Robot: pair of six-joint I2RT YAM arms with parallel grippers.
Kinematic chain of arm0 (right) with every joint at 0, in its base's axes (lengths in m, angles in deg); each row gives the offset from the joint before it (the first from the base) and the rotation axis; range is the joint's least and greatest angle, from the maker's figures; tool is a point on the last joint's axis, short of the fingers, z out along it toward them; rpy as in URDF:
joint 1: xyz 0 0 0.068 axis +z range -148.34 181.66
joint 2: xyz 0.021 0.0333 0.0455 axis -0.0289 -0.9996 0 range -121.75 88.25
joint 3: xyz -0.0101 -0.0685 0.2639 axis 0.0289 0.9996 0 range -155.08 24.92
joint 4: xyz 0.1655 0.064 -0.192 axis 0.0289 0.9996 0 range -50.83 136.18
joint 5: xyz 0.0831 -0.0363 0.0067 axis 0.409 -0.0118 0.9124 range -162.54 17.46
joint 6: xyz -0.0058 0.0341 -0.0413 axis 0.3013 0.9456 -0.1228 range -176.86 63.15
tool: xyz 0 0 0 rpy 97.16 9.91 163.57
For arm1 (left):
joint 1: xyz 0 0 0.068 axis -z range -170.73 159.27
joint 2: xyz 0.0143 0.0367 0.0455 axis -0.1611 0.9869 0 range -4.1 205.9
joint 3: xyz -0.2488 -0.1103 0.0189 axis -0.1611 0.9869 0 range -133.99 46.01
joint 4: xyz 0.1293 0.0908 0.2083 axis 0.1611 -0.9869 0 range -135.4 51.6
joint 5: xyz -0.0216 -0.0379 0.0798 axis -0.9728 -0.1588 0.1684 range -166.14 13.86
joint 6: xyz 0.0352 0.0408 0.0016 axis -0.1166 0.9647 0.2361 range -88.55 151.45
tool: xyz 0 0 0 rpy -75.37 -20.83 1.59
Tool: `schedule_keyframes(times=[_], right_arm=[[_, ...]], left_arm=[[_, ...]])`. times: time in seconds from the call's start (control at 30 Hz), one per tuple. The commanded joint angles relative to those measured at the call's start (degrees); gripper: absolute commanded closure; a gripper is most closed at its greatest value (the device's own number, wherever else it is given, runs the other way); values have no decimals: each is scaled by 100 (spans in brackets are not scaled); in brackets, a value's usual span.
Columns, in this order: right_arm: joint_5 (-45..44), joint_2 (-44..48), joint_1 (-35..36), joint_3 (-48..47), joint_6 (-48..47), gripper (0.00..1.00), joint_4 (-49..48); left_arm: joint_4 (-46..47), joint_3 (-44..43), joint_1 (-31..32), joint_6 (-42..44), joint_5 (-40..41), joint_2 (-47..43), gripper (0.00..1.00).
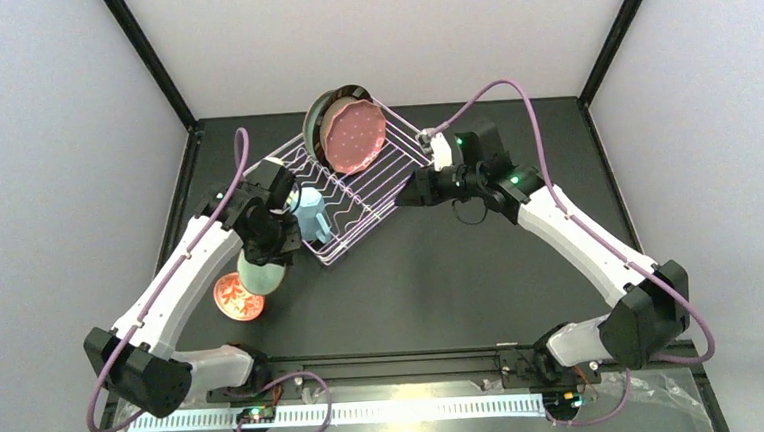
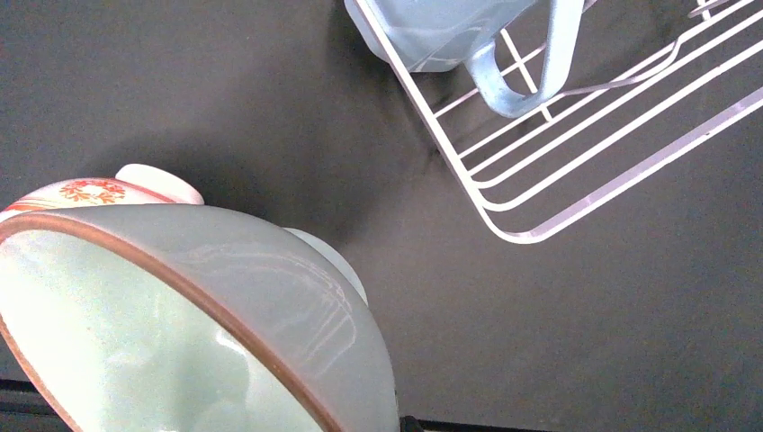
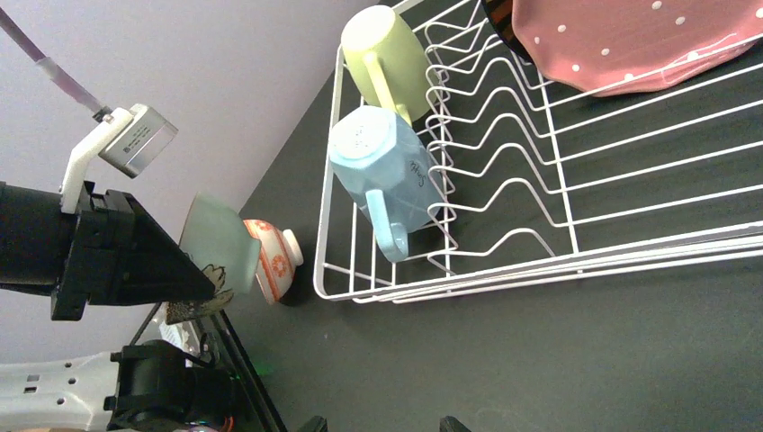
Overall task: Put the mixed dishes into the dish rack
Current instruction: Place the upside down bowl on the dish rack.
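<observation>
**Two bowls outside the rack, several dishes inside it**

Nearest the arm bases, the small reddish flowered ceramic bowl sits on the black table, left of centre. Just beside it, and partly over it from above, hangs the small mint-green ceramic bowl with a brown rim. This bowl is tilted and held by the left gripper. The left wrist view hides the fingers behind the bowl, which fills its lower left. The right wrist view shows the black jaws pinching the bowl's edge.

Just beyond the held bowl lies the near corner of the rectangular white wire dish rack, set askew on the table. In that corner the light blue faceted ceramic mug appears upside down, base showing, its handle against the wires. Just beside it along the same side, further in, the pale green ceramic mug stands the same way.

At the rack's right side the right gripper hovers near the rim, its jaws spread with nothing between them.

At the far end the round pink white-speckled ceramic plate stands on edge in the divider wires. Behind it is the mint-green ceramic plate with a dark rim, mostly hidden
</observation>
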Motion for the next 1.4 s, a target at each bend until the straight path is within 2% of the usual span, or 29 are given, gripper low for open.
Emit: schedule_keyframes(times=[0.0,0.4,0.97,1.17,1.37], right_arm=[[-84,-62,-20,-181,27,29,56],[-55,-148,-24,-214,-26,29,48],[-100,-239,-24,-299,-37,29,59],[-188,-243,-25,-398,-40,29,115],[-311,-199,-24,-442,-43,29,165]], left_arm=[[-82,-294,27,105,228,68,99],[-79,-583,29,122,625,147,99],[-72,-961,25,219,768,471,99],[41,-1438,29,181,636,683,99],[663,-1736,26,24,207,782,99]])
